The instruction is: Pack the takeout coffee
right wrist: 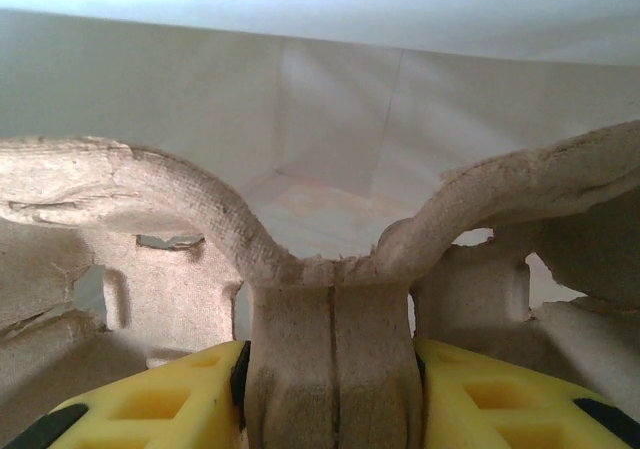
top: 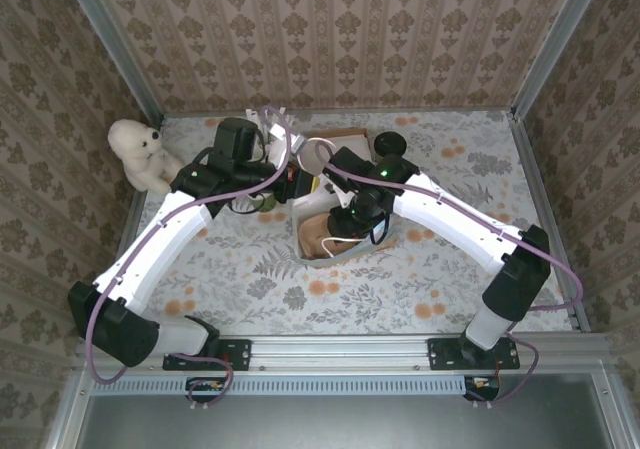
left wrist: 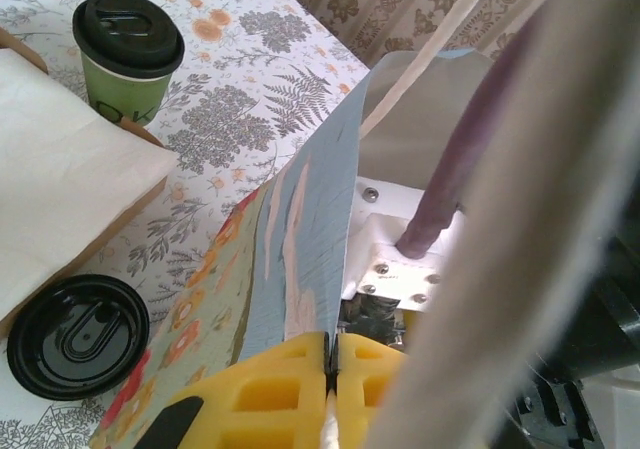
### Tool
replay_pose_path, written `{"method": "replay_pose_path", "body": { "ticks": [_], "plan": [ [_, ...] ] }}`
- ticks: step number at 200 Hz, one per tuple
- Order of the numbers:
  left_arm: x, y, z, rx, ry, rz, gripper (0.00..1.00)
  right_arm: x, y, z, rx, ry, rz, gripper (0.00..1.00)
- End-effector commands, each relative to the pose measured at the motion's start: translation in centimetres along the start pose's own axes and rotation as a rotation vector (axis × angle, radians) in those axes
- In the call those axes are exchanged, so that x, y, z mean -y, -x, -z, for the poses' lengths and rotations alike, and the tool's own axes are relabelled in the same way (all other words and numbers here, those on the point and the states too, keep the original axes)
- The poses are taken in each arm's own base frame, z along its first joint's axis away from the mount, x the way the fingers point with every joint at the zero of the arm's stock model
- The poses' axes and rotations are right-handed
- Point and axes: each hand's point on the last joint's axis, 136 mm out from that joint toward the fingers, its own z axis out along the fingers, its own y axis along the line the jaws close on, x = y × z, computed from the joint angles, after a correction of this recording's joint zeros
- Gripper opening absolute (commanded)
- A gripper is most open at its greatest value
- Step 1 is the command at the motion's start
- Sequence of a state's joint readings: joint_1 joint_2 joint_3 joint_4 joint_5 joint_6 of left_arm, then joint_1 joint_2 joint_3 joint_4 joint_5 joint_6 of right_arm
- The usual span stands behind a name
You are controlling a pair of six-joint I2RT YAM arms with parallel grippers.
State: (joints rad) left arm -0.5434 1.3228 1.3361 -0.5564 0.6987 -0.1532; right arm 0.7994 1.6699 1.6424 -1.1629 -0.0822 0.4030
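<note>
- coffee cup [left wrist: 125, 54]: small green paper cup w/ black round plastic lid, some dark print low on the side, upright and closed.
- Location: on the table [top: 250, 289], just past the corner of the cardboard box [top: 350, 134], well apart from the bag [left wrist: 310, 209], not inside it. In top view there is a dark round shape right of the box; can't tell whether it is the cup or the loose lid.
- Counts: 1 coffee cup, 1 loose black lid [left wrist: 78, 336] lying flat beside the box, 1 paper bag, 1 pulp carrier [right wrist: 130, 184], 1 box w/ white napkins [left wrist: 60, 159], 1 white teddy [top: 140, 154], 2 arms.
- left gripper [left wrist: 333, 364]: yellow fingers pressed together on the bag's upper edge, pinching the paper wall.
- right gripper [right wrist: 333, 369]: down inside the bag, fingers clamped on the carrier's centre post; white bag walls behind.
- Surface: floral/fern print cloth w/ orange blooms.
- Room: brown damask wallpaper [top: 330, 39] on three sides, aluminium frame posts [top: 110, 39] at corners, teddy at back-left corner.
</note>
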Motion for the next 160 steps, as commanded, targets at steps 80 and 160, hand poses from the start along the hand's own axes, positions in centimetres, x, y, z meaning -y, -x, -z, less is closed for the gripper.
{"method": "replay_pose_path", "body": {
  "ticks": [80, 160],
  "plan": [
    [5.0, -2.6, 6.7, 0.066, -0.068, -0.281, 0.91, -0.3, -0.9, -1.3, -0.060, 0.020, -0.035, 0.45],
    [10.5, -5.0, 7.4, 0.173, -0.142, -0.533, 0.96, -0.2, -1.1, -1.4, -0.063, 0.013, -0.076, 0.45]
  ]
}}
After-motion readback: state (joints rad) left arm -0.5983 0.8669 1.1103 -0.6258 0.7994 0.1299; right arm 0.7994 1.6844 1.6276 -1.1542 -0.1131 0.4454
